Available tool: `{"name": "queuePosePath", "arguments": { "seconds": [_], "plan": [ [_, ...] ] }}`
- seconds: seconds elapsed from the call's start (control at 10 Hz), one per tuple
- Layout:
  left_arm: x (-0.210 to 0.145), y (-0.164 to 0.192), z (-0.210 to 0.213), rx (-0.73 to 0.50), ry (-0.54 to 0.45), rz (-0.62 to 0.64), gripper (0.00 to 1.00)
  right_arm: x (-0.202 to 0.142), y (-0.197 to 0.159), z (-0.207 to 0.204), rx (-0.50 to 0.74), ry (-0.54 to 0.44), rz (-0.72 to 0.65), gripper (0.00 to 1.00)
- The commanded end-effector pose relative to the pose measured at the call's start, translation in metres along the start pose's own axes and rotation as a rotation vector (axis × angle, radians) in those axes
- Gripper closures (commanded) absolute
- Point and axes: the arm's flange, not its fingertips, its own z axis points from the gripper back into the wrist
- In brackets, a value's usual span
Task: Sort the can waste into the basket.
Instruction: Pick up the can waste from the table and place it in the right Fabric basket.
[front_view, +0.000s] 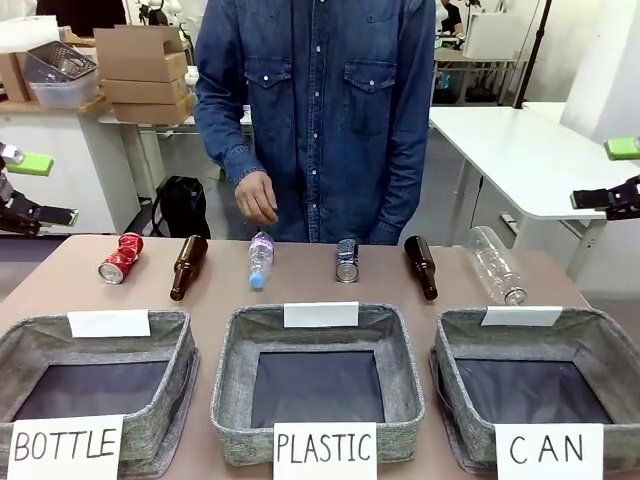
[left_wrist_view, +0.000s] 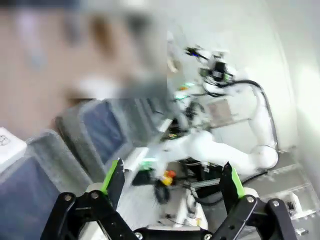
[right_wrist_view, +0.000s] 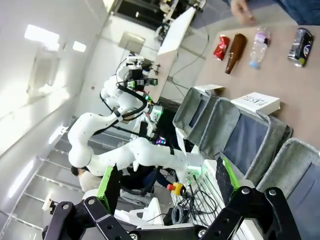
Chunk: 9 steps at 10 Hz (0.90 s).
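Lying red can (front_view: 121, 258) at 10 o'clock, dark can (front_view: 347, 261) at 12 looked light, dentable; mid-body grasp suited. Left gripper (left_wrist_view: 172, 175), right gripper (right_wrist_view: 165, 181) gaped empty.

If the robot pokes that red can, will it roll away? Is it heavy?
It probably rolls a bit: the red can lies on its side on the table. It looks dented, so it may wobble instead of rolling straight. Being small and crumpled, it is likely empty and light; its shiny skin might be slippery.
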Motion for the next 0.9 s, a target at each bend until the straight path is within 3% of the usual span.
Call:
{"name": "queuePosePath", "arguments": {
  "seconds": [0.0, 0.3, 0.6, 0.7, 0.8],
  "plan": [
    [0.019, 0.009, 0.023, 0.435, -0.042, -0.068, 0.00, 0.005, -0.001, -0.002, 0.023, -0.012, 0.029, 0.00],
    [0.061, 0.053, 0.014, 1.003, 0.038, -0.204, 0.00, 0.005, -0.001, -0.002, 0.023, -0.012, 0.029, 0.00],
    [0.118, 0.124, -0.020, 1.385, 0.162, -0.439, 0.00, 0.005, -0.001, -0.002, 0.023, -0.012, 0.029, 0.00],
    [0.127, 0.113, -0.031, 1.246, 0.046, -0.454, 0.00, 0.005, -0.001, -0.002, 0.023, -0.012, 0.029, 0.00],
    [0.100, 0.095, -0.015, 1.092, 0.112, -0.422, 0.00, 0.005, -0.001, -0.002, 0.023, -0.012, 0.029, 0.00]
  ]
}}
